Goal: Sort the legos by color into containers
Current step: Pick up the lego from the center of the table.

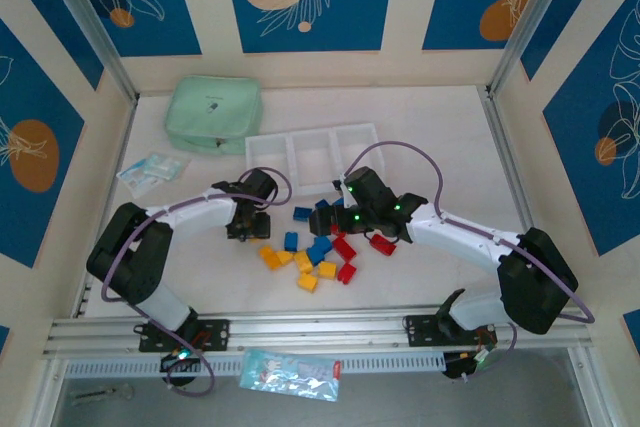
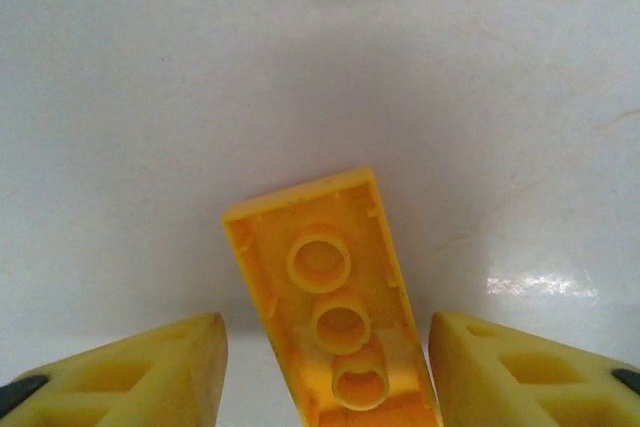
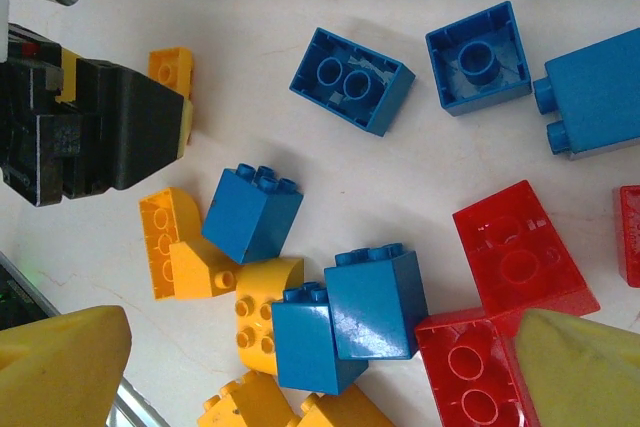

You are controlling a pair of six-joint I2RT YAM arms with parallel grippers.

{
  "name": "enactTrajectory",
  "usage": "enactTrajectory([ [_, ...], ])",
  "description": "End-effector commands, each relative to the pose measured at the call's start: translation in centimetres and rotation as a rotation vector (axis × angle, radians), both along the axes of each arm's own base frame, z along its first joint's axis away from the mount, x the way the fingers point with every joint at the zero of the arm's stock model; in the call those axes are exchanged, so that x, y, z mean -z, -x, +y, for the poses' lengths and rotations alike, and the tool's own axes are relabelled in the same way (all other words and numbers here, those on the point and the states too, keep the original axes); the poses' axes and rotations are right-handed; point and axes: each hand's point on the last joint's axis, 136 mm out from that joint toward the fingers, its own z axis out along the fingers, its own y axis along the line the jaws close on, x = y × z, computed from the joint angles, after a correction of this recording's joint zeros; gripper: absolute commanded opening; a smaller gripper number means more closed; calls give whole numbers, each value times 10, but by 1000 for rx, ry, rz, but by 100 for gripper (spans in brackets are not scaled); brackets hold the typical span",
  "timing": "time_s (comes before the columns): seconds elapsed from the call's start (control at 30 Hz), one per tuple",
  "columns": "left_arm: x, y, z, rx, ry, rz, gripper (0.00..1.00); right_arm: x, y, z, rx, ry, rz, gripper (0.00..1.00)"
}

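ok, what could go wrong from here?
1. The yellow brick lies skewed inside the open left end effector. Closing may twist it out.
2. The right end effector is open over touching blue bricks and red bricks, so it could grab mixed colours.
3. The two end effectors sit close together and might collide.

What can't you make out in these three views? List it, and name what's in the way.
- Left wrist: the yellow brick runs off the bottom edge, so its near end is unseen.
- Right wrist: a red brick is partly covered by a yellow finger and cut by the bottom edge.
- Top external: the left gripper is too small, its jaws hidden under its own body.
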Motion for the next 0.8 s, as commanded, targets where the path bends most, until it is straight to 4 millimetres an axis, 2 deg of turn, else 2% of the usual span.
enactTrajectory([
  [0.0, 9, 6, 7, 1, -39, 11, 51, -8, -4, 5, 4, -15, -17, 99],
  [0.3, 11, 11, 8, -7, -26, 9, 32, -12, -4, 8, -2, -29, -23, 99],
  [0.47, 1, 13, 11, -11, -21, -3, 28, -18, -4, 7, -3, -36, -35, 99],
  [0.63, -29, 8, 12, -9, -6, -71, 28, -30, -6, 3, 11, -56, -55, 99],
  [0.77, -68, -10, 11, 1, -10, -175, 28, -42, -15, -3, 45, -93, -60, 99],
])
